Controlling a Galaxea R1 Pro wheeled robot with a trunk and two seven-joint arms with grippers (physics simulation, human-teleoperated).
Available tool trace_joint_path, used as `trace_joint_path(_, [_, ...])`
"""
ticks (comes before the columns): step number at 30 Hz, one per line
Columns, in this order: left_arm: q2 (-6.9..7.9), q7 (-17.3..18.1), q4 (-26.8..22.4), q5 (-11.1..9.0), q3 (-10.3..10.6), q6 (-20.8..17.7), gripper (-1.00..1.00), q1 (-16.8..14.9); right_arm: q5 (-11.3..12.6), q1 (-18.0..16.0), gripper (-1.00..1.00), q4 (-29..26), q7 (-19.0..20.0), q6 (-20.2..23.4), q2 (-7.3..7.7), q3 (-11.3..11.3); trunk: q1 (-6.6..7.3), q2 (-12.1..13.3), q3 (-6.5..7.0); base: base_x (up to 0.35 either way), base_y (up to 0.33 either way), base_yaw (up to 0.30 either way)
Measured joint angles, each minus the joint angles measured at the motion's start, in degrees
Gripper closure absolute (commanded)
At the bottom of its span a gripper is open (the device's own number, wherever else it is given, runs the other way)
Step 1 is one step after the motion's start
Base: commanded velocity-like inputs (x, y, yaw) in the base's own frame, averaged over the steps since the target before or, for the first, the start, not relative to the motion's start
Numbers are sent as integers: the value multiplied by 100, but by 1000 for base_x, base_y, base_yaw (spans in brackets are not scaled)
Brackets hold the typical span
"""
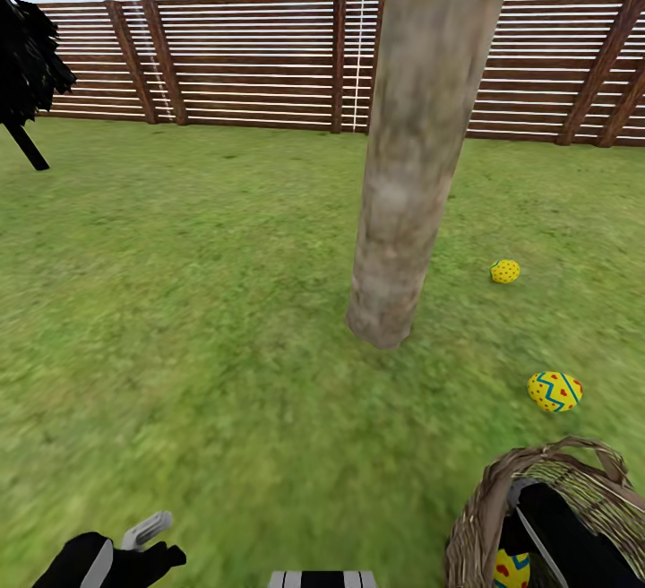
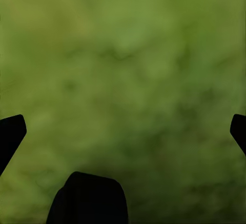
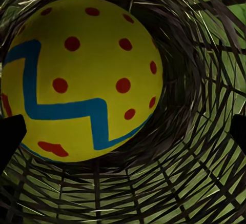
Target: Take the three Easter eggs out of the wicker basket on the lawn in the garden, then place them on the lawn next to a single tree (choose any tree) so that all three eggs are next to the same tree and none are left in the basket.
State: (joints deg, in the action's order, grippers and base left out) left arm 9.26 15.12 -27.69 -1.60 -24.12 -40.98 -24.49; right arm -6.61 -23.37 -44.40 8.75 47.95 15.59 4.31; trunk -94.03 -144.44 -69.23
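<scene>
The tree's pale trunk point(image 1: 412, 167) rises from the lawn point(image 1: 179, 319) straight ahead. Two yellow Easter eggs lie on the grass to its right, one farther off point(image 1: 505, 272) and one nearer point(image 1: 554, 391). The wicker basket point(image 1: 479, 516) stands at the lower right with my right arm reaching down into it. A third egg point(image 1: 511, 570) lies inside. In the right wrist view this egg point(image 3: 82, 80) rests on the basket's weave point(image 3: 195, 183), and my right gripper point(image 3: 123, 134) is open just above it. My left gripper point(image 2: 123, 131) hangs open over bare grass.
A brown slatted fence point(image 1: 269, 59) closes off the far side of the garden. A small all-black tree point(image 1: 27, 59) stands at the far left. Open grass stretches to the left of the trunk and in front of me.
</scene>
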Motion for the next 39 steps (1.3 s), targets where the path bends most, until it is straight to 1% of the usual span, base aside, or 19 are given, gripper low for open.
trace_joint_path(4, [10,-1,30,1,6,84,-100,0,1,-1,-100,-24,8,4,-6,5,-11,-5,-88,0,0,0])
trace_joint_path(6, [28,1,29,1,12,90,-100,0,2,-1,-100,-165,9,11,-21,12,-16,-8,-132,0,0,0])
trace_joint_path(8, [33,0,24,1,12,94,-100,0,-9,-2,-100,-222,8,11,-118,18,-21,-10,-177,0,0,0])
trace_joint_path(12, [35,-8,16,-7,-2,114,-100,0,-8,-2,-100,-375,10,6,-185,34,-31,-16,-265,0,0,0])
trace_joint_path(14, [35,-9,24,-7,-3,120,-100,0,-10,-3,-100,-483,9,6,-256,37,-36,-18,-310,0,0,0])
trace_joint_path(16, [34,-9,28,-8,-3,122,-100,0,-21,0,-100,-527,9,6,-297,38,-42,-21,-354,0,0,0])
trace_joint_path(18, [29,-9,32,-8,-3,122,-100,0,-65,0,-100,-540,3,4,-297,36,-47,-24,-398,0,0,0])
trace_joint_path(26, [11,-9,33,-7,-3,122,-100,0,-36,-2,-100,-632,13,14,-276,19,-67,-35,-576,0,0,0])
trace_joint_path(29, [18,-9,25,-8,-4,122,-100,0,-32,0,-100,-633,13,13,-242,12,-75,-39,-642,0,0,0])
trace_joint_path(35, [50,13,-58,-7,-1,121,-100,0,-31,0,-100,-633,14,20,-231,3,-91,-47,-775,0,0,0])
trace_joint_path(39, [68,22,-67,-13,-4,121,-100,0,-25,0,-100,-633,15,22,-228,-1,-90,-47,-776,0,0,0])
